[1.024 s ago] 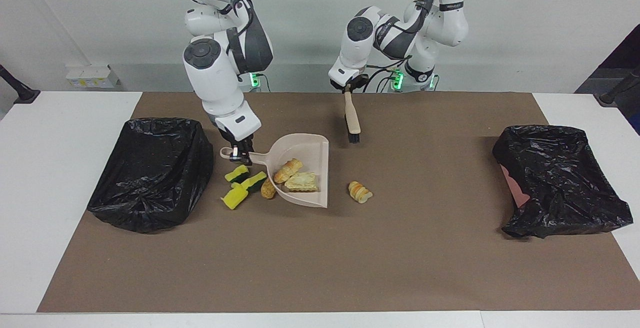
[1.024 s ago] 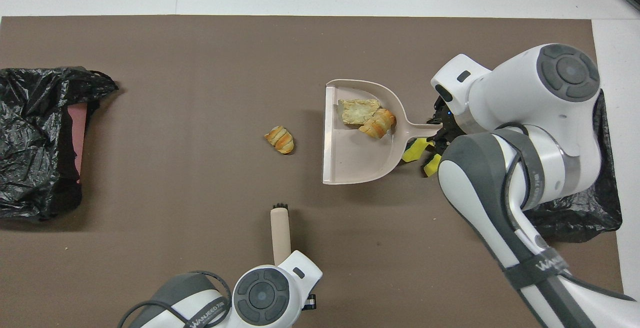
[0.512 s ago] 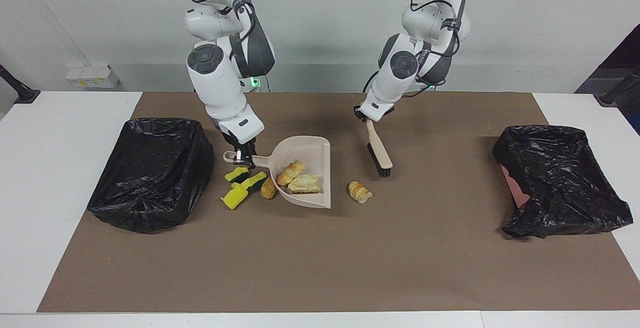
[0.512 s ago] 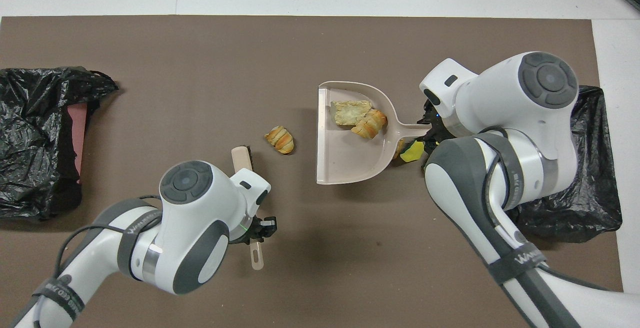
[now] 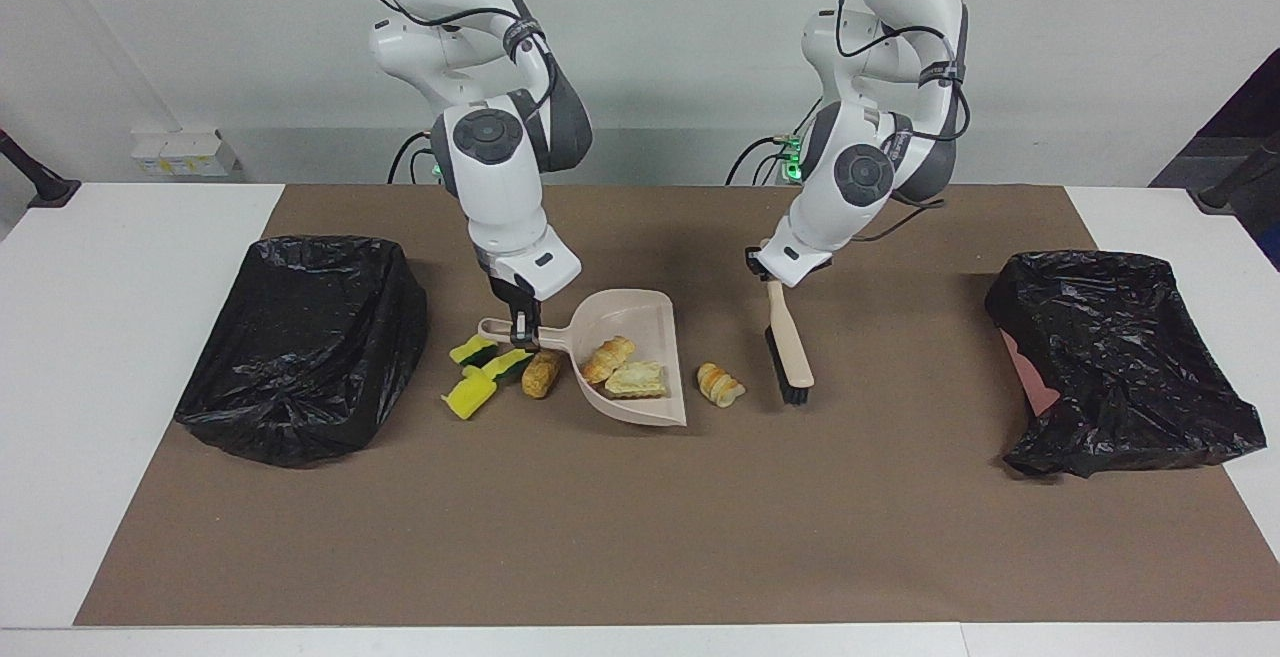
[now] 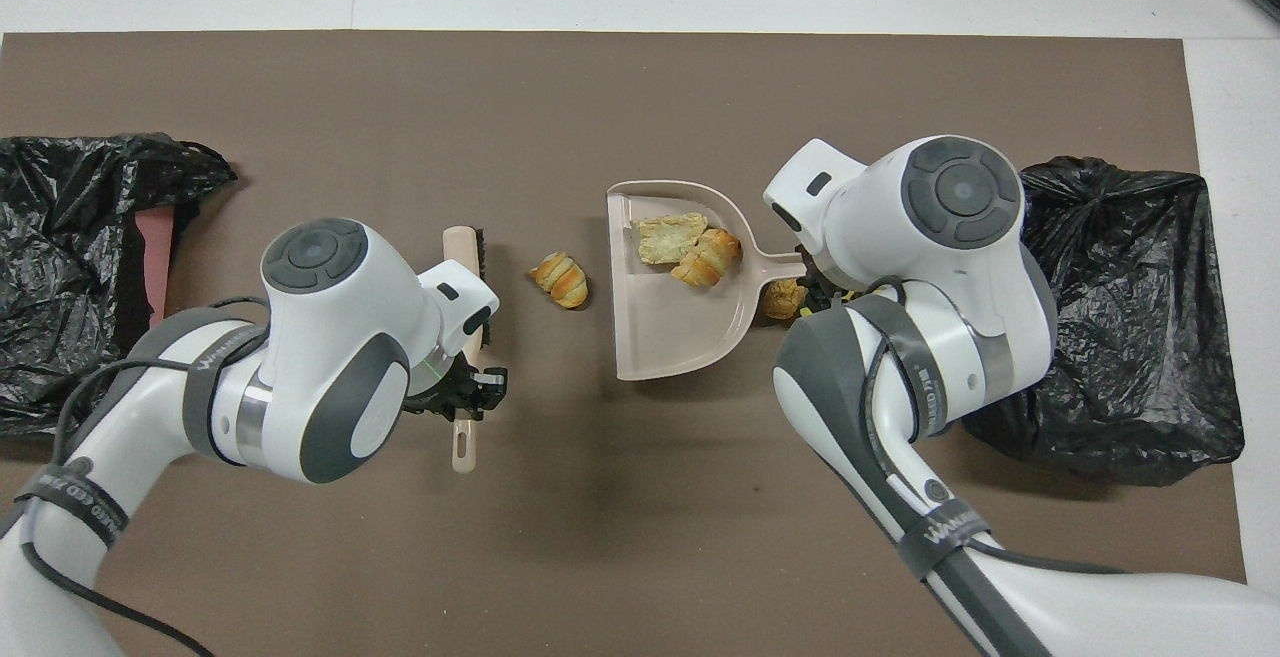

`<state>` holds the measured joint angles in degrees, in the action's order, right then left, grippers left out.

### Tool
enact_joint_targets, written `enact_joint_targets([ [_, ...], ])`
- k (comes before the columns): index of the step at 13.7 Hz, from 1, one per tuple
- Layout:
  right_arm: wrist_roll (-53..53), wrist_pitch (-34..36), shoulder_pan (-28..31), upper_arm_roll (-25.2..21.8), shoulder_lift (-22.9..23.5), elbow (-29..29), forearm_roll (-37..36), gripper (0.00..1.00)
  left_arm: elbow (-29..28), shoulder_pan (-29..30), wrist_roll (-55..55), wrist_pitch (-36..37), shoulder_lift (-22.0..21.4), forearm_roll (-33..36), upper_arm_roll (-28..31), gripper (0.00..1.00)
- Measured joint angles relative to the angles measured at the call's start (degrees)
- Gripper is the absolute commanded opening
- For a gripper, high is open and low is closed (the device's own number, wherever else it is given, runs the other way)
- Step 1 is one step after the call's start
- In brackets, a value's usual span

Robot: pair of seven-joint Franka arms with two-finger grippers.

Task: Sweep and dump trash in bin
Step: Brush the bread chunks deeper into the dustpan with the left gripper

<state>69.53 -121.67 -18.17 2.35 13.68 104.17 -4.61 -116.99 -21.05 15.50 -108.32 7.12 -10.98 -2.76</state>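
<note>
The right pincer (image 5: 522,330) is clenched on the dustpan (image 5: 655,317) by its handle, the pan held above the brown mat (image 5: 640,537) with its open mouth turned toward the left arm's end of the counter. Two pastry pieces (image 5: 622,367) lie inside the pan, touching each other. A third pastry (image 5: 720,383) sits on the mat just outside the pan's mouth, between the pan and the brush (image 5: 789,357). The left pincer (image 5: 772,275) grips the brush by its handle, bristles facing sideways above the mat just beside that loose pastry. By the pan's handle, toward the right arm's end, a brown bun (image 5: 541,374) and three sponges (image 5: 478,372) lie in a loose cluster on the mat, near a black-lined bin (image 5: 300,347). A second black-lined bin (image 5: 1120,357) stands well apart at the left arm's end of the counter.
</note>
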Motion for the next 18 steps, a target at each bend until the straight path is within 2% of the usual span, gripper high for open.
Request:
enact_joint_targets([
  [5,-6.21,0.07,-3.27,0.00,2.51,0.00,-5.46,0.00,1.53,1.22,-3.83,1.20,2.68,1.59,-0.35,0.00],
  [10,-10.95,0.17,-5.45,-0.05,3.15,-0.01,-5.92,0.00,2.26,1.01,-4.37,1.32,5.08,1.78,-1.14,0.00],
  [18,-18.97,0.21,-8.15,-0.03,4.21,0.03,-5.94,0.00,2.41,-6.52,-4.12,2.39,5.17,1.78,-1.75,0.00],
])
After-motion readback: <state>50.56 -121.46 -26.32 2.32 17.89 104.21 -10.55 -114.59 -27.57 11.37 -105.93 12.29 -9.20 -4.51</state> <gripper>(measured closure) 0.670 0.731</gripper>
